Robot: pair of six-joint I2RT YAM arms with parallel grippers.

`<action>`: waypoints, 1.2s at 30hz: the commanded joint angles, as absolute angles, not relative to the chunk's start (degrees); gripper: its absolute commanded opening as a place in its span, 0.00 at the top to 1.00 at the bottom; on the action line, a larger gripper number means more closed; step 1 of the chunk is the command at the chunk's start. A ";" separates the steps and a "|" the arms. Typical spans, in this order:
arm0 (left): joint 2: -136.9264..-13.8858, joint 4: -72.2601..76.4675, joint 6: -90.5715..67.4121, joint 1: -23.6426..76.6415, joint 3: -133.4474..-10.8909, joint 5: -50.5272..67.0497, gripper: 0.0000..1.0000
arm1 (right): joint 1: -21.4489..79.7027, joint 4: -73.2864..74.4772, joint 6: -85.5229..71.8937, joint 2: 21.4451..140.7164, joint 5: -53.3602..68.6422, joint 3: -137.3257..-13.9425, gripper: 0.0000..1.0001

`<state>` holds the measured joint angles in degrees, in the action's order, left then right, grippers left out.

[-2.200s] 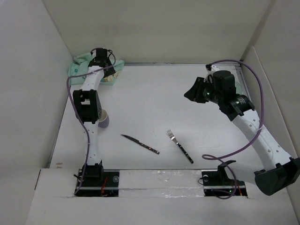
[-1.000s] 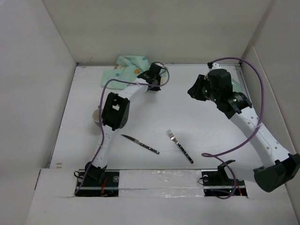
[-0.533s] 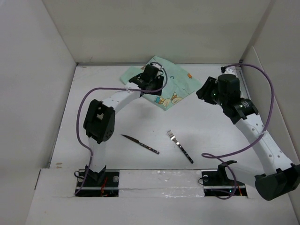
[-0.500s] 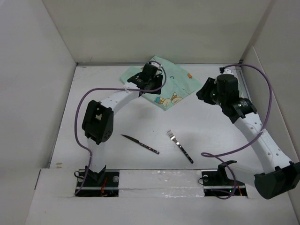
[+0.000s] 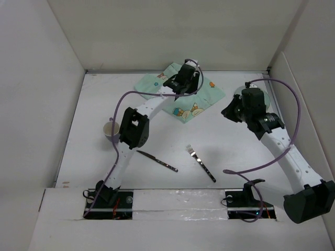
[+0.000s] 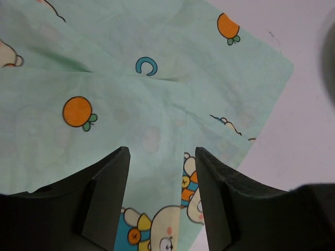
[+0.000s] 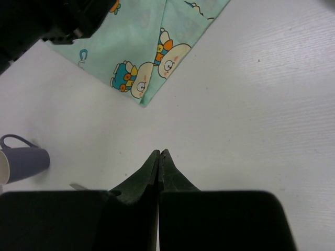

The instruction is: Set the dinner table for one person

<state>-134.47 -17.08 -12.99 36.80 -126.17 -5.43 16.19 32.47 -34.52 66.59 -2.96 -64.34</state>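
The white dinner table [image 5: 157,130] carries a mint-green cartoon placemat [image 5: 180,99] spread flat at the back centre. My left gripper [image 5: 184,78] hovers over the mat, open, with only cloth [image 6: 104,94] showing between its fingers [image 6: 162,157]. My right gripper [image 5: 229,111] is shut and empty, hanging over bare table [image 7: 251,115] just right of the mat's near corner [image 7: 152,52]; its tips [image 7: 159,152] touch each other. A knife [image 5: 157,161] and a fork [image 5: 201,163] lie near the front centre. A purple mug [image 5: 111,129] stands at the left, partly hidden by my left arm.
White walls enclose the table on three sides. Purple cables loop from both arms. A pale round dish [image 5: 260,90] is partly hidden behind my right arm at the back right. The mug [image 7: 23,162] shows at the right wrist view's left edge.
The placemat went from bunched at the back left to spread out at the back centre. My left gripper let go of it, opened and shifted right. My right gripper closed and moved slightly nearer.
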 commanded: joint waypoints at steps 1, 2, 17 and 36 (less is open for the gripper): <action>-141.04 -19.25 -12.83 38.40 -134.98 -9.22 0.50 | 15.56 31.72 -35.24 61.88 -1.41 -61.35 1.00; -141.93 -18.46 -13.27 38.41 -136.13 -9.92 0.48 | 15.56 32.08 -35.42 61.88 -1.23 -60.91 1.00; -150.03 -12.65 -17.93 39.64 -137.37 -14.68 0.55 | 15.56 36.04 -35.59 57.48 0.79 -59.15 0.92; -146.09 -20.58 -18.20 40.25 -127.20 -13.54 1.00 | 15.56 30.59 -36.56 56.95 3.78 -58.46 0.79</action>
